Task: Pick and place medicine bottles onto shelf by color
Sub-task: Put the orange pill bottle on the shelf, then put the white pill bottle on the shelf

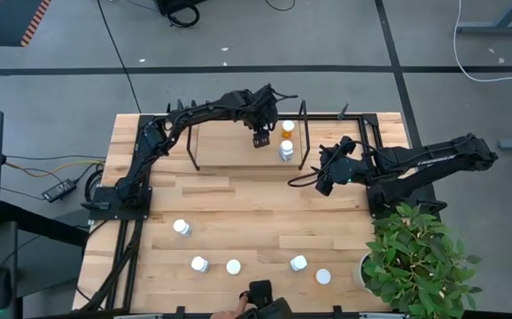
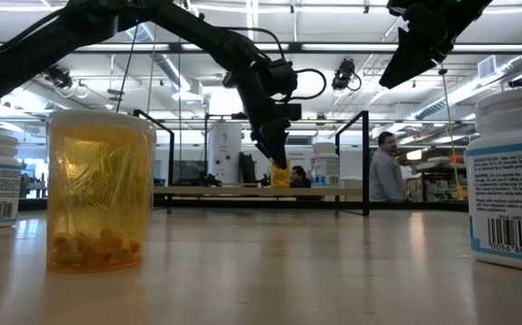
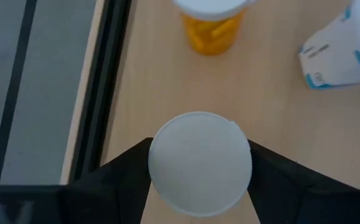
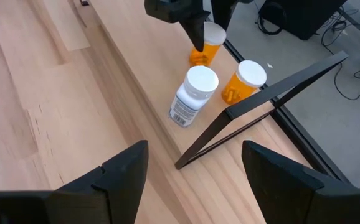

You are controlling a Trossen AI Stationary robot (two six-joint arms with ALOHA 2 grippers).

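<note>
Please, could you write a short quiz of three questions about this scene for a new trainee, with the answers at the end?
1. What does the left claw grip over the shelf? A) a pale bottle B) an orange bottle C) nothing
2. True or false: the right claw holds a bottle.
3. Fill in: besides the gripped one, ___ bottles stand on the shelf.
Key: 1 B. 2 False: it is open and empty, beside the shelf. 3 Two: the second orange bottle and the white bottle.
</note>
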